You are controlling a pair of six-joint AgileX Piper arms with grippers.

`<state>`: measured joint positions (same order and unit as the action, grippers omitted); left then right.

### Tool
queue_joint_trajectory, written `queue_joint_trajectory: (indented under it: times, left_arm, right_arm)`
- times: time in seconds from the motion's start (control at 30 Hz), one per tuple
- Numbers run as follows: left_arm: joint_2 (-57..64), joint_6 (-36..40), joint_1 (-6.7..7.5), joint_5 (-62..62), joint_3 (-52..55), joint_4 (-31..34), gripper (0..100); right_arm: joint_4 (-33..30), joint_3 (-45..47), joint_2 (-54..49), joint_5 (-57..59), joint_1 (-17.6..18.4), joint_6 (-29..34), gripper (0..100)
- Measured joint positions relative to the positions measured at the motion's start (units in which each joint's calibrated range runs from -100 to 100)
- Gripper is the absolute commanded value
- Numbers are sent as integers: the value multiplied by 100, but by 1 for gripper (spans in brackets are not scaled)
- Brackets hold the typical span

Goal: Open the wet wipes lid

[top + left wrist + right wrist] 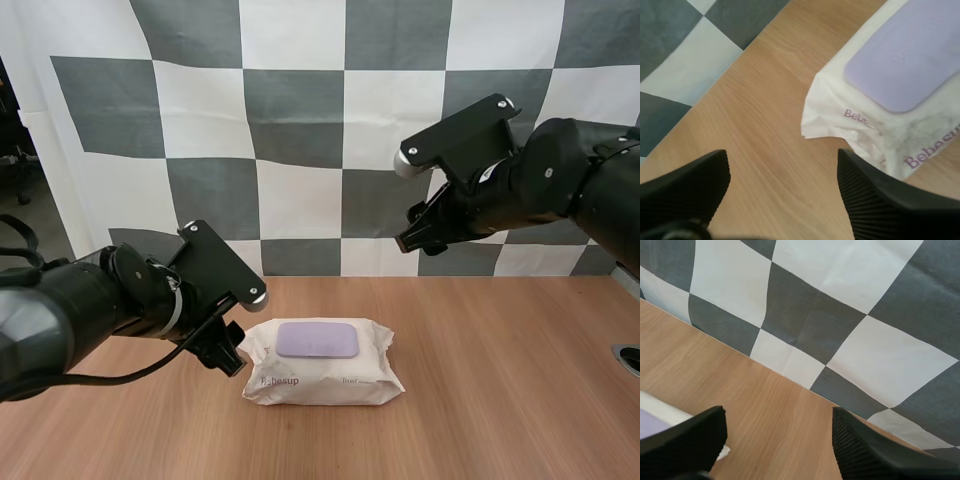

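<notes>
Two pincers are at work here, and both are released, with nothing between their tips. The pack of wet wipes [322, 375] lies flat near the middle of the table [500, 400]. It is a soft white packet with purple lettering [280, 382] along its near side. Its lid [317, 340], a lilac rounded rectangle on the top face, lies shut and flush with the wrapper.

The left pincer [224, 354] is low over the table at the pack's left end, just beside it. From the high view I cannot tell whether it touches the wrapper. In the left wrist view its fingers [685, 192] stand well apart, ribbed inner faces turned to each other, with bare wood between them. The pack's crimped end [827, 131] lies just beyond the gap, closer to one finger than to the other. The lid lies farther along the pack, past that end, and neither finger is on it.

The right pincer [416, 236] hangs high above the table, behind the pack and to its right, well apart from it. In the right wrist view its fingers are likewise spread, with only the wooden surface showing in the gap. A corner of the white pack shows close beside one finger.
</notes>
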<state>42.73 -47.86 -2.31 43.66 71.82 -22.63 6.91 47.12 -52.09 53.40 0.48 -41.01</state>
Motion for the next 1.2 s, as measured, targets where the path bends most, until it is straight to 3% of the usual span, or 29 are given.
queue_joint_trajectory:
  times: [0.27, 0.47, 0.6, 0.63, 0.8, 0.87, 1.07, 1.2]
  left_arm:
    - [-412, -1079, -9, 719, 0, -1295, 100]
    - [-1043, -1888, -283, 927, 0, -2221, 100]
    - [-1598, -2473, -714, 1833, -66, -2886, 100]
    - [-1890, -2756, -928, 2251, -244, -3140, 100]
    - [-2649, -3470, -1457, 3519, -907, -3292, 100]
    - [-2936, -3749, -1597, 4014, -1065, -3124, 100]
    - [-3639, -4446, -1627, 5438, -1118, -2890, 100]
    - [-3676, -4446, -1462, 5621, -1118, -2859, 100]
  right_arm:
    - [-2, 0, 0, 89, 0, -159, 100]
    - [-35, 0, 0, 142, 0, -216, 100]
    - [-35, 0, 0, 142, 0, -216, 100]
    - [-35, 0, 0, 142, 0, -216, 100]
    - [-23, 0, 0, 175, 0, -216, 100]
    - [-23, 0, 0, 202, 0, -216, 100]
    - [4, 0, 0, 202, 0, -216, 100]
    - [4, 0, 0, 202, 0, -216, 100]
